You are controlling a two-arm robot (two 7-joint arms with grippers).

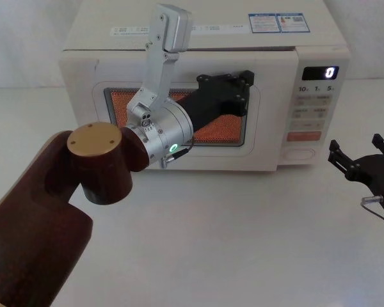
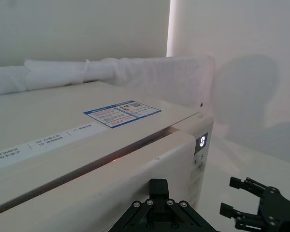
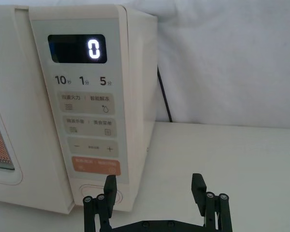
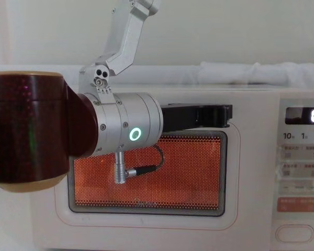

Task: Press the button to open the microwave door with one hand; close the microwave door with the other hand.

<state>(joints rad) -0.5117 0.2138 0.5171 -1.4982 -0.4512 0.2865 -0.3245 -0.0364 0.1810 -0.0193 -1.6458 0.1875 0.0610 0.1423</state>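
Nearest, we see our right black blocky gripper (image 3: 155,189), its 2 fingers apart, hovering near the wide cream pill-shaped button (image 3: 94,190) at the panel's foot. Beyond, our left black gripper (image 1: 233,89) rests against the cream-white microwave door (image 1: 179,144); its fingers' state we cannot tell.

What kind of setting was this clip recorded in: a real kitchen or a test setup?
Probably a staged test bench, not a kitchen: a cream-white microwave stands alone on a plain white table, white cloth is draped behind it, and the black left gripper and right gripper work at its front.
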